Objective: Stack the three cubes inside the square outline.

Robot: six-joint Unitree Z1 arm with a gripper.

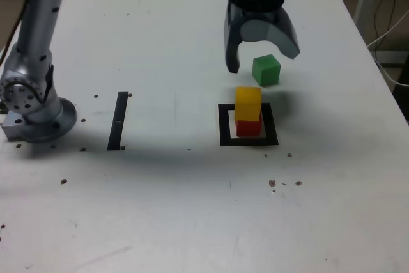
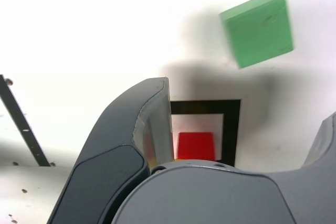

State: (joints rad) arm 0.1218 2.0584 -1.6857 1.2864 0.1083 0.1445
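- Your gripper (image 1: 262, 55) hangs above the table with its jaws spread wide apart. Nothing is between them.
- The green cube (image 1: 266, 70) sits on the white table (image 1: 179, 209), just below the gripper and a bit toward the exterior view's right. It is outside the square outline (image 1: 223, 126), near its far side.
- The yellow cube (image 1: 248, 103) sits on top of the red cube (image 1: 248, 127), and both stand inside the square outline.
- I think your next job is to pick up the green cube. Put the open jaws straight over it, one on each side, then go down.
- In the wrist view the green cube (image 2: 257, 30) looks a little turned. Turn the jaws so they meet two flat sides, not the corners.
- Squeeze softly near the middle of the cube, so it does not slip or tip.
- The little tower is close by. Lift the green cube high before you move over it, so you do not knock it down.
- The green cube is small, plain and smooth, the same size as the other two.
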